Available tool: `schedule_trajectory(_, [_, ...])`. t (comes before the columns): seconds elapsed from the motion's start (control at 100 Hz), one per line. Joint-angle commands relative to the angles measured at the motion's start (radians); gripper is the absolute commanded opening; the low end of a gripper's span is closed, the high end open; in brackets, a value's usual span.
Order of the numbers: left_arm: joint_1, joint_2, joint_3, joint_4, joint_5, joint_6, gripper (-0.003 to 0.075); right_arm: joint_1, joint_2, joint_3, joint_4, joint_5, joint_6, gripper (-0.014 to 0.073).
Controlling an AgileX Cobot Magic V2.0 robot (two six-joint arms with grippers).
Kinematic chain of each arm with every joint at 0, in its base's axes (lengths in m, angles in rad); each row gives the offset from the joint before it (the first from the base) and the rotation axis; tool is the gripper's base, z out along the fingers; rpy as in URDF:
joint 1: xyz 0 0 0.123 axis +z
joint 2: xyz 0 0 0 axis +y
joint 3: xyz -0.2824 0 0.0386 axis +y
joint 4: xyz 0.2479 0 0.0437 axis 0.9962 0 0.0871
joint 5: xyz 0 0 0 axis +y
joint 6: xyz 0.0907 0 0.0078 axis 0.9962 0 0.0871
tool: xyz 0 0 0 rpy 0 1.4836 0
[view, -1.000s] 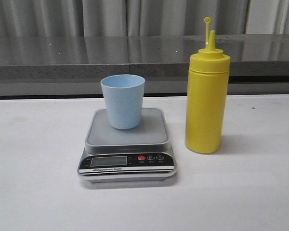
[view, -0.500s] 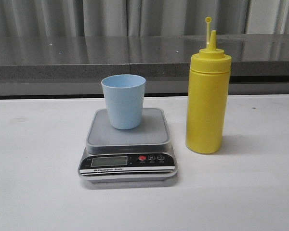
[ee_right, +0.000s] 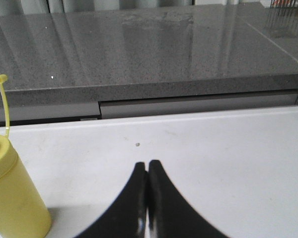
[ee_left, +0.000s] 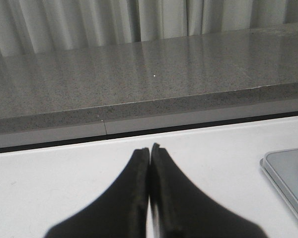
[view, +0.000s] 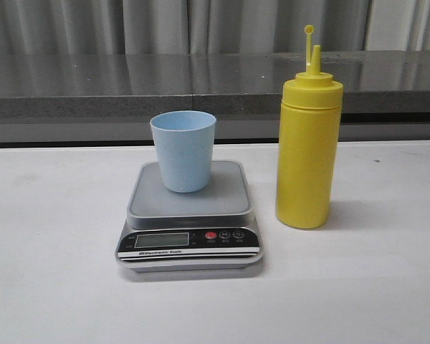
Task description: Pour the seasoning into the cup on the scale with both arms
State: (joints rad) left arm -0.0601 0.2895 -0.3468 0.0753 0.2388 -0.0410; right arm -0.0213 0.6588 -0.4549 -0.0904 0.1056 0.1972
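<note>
Seasoning [ee_right: 12, 198] unmoved, beside closed right hand [ee_right: 147, 171].

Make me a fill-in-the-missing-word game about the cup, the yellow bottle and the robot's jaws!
1. The pale blue cup stands on the ____.
2. Beside the scale, on the white table, the yellow bottle stands ____, its cap off the nozzle.
3. The left gripper and the right gripper both have their jaws ____.
4. Neither gripper is holding ____.

Missing words: scale; upright; shut; anything
</note>
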Motion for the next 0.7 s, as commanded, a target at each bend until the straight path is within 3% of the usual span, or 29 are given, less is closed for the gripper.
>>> schedule_trajectory(0.0, [0.002, 0.006, -0.026, -0.008, -0.083, 0.0, -0.0018, 0.016, 0.085, -0.062, -0.006, -0.088, 0.004, -0.012])
schedule_trajectory(0.34, [0.002, 0.006, -0.026, -0.008, -0.083, 0.0, -0.0018, 0.238, 0.317, -0.068, -0.017, -0.225, 0.004, -0.012])
schedule_trajectory(0.51, [0.002, 0.006, -0.026, -0.008, -0.083, 0.0, -0.0018, 0.256, 0.442, -0.068, -0.023, -0.383, 0.004, -0.012])
schedule_trajectory(0.69, [0.002, 0.006, -0.026, -0.008, -0.083, 0.0, -0.0018, 0.256, 0.519, -0.066, -0.027, -0.412, 0.004, -0.0086])
